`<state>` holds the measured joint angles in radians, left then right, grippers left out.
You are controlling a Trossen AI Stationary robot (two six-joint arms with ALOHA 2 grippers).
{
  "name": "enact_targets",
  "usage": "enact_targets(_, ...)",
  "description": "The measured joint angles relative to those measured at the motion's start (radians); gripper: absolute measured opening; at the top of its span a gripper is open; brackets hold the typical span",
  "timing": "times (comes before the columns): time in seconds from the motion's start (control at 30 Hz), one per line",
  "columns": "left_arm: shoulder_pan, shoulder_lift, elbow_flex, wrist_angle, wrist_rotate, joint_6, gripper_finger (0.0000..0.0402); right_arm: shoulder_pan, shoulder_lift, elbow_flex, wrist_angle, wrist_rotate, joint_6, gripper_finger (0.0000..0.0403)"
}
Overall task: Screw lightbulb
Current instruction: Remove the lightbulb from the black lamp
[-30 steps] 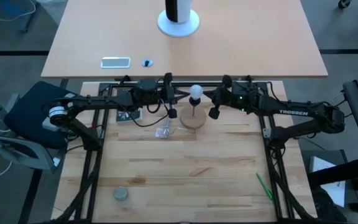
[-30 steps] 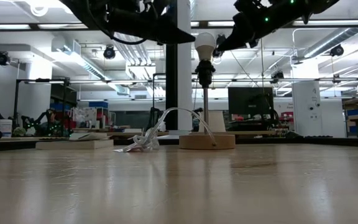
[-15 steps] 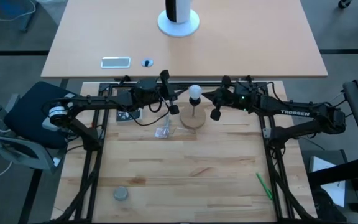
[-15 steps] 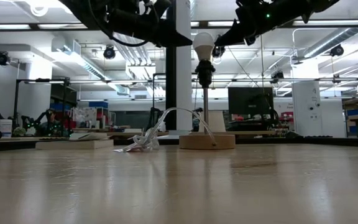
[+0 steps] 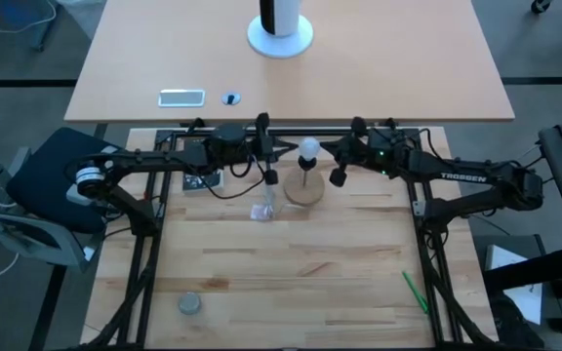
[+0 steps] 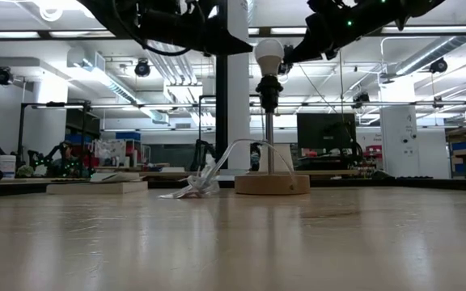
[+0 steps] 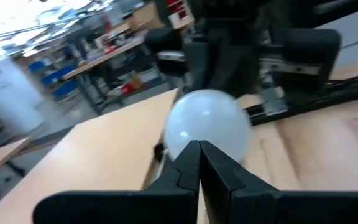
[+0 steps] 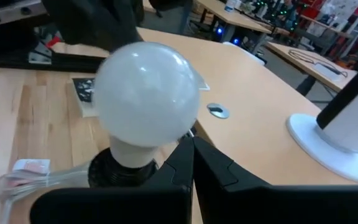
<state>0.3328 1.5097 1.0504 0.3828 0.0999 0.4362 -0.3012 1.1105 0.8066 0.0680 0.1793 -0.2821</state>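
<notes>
High view | lightbulb (image 5: pixel 308 149) on socket | left gripper (image 5: pixel 270 176), right gripper (image 5: pixel 337 177) closed, empty

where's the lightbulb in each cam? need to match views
High view: lightbulb, upper centre, between the two arms.
Low view: lightbulb at top centre, seated in the black socket.
Left wrist view: fills the centre, just beyond the shut tool.
Right wrist view: left of centre, above the socket.
Shared landmark: round wooden base, also in the low view.
</notes>
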Motion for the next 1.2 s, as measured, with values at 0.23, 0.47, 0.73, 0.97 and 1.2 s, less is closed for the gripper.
enact_targets(0.23,0.001,0.001,0.0,-0.007,-0.194,0.0,0.0,0.016,-0.044,-0.001,-0.019,-0.004,0.005,0.0)
enact_targets(0.47,0.003,0.025,0.0,-0.008,-0.168,0.016,0.0,0.035,-0.048,-0.002,-0.018,-0.111,-0.03,0.0)
enact_targets(0.73,0.004,0.053,0.0,0.022,-0.086,0.026,0.0,0.035,0.005,-0.003,-0.013,-0.087,-0.027,0.0)
enact_targets(0.97,0.005,0.048,0.0,0.018,-0.016,0.026,0.0,0.035,0.004,-0.004,-0.02,-0.048,-0.03,0.0)
enact_targets(1.2,0.002,0.043,0.0,0.008,-0.002,0.026,0.0,0.032,0.006,-0.019,-0.008,0.005,-0.032,0.0)
